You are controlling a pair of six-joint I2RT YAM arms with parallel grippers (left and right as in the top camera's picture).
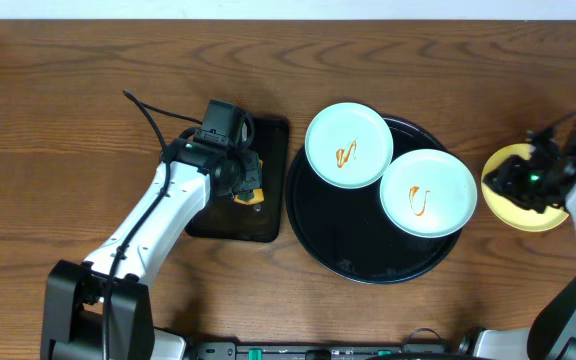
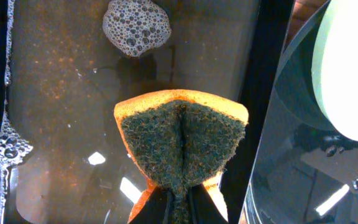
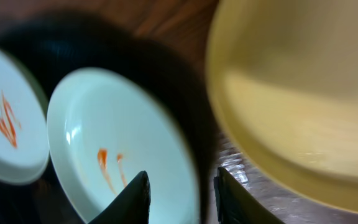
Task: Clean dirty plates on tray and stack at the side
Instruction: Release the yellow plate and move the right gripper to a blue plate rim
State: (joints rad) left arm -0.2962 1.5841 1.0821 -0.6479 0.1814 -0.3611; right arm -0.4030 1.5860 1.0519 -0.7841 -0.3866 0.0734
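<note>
1. Sponge [image 2: 182, 137] work on our left side. The left gripper [image 2: 179, 208] is pinched tight on an orange sponge with a dark scouring face, which folds into a crease between the fingers.
2. Sponge and left gripper [image 1: 243, 185] hang over the rectangular tray [image 1: 258, 225]. We see shallow brownish water in it, and a blob of foam [image 2: 137, 26] near its far end.
3. The round black tray [image 1: 353, 235] sits mid-table, just right of the rectangular one.
4. Two mint plates lie on it, each with an orange squiggle. The far mint plate [image 1: 348, 145] overhangs the rim at the upper left; the near mint plate [image 1: 428, 192] sits at the right.
5. The yellow plate [image 1: 533, 220] rests on the wooden table [image 1: 68, 100], off the tray to the right. We make out no sauce on it, though the wrist view is blurred.
6. The right gripper [image 1: 516, 182] hovers over the yellow plate's left part. Its fingers stand apart with nothing between them [image 3: 179, 199].
</note>
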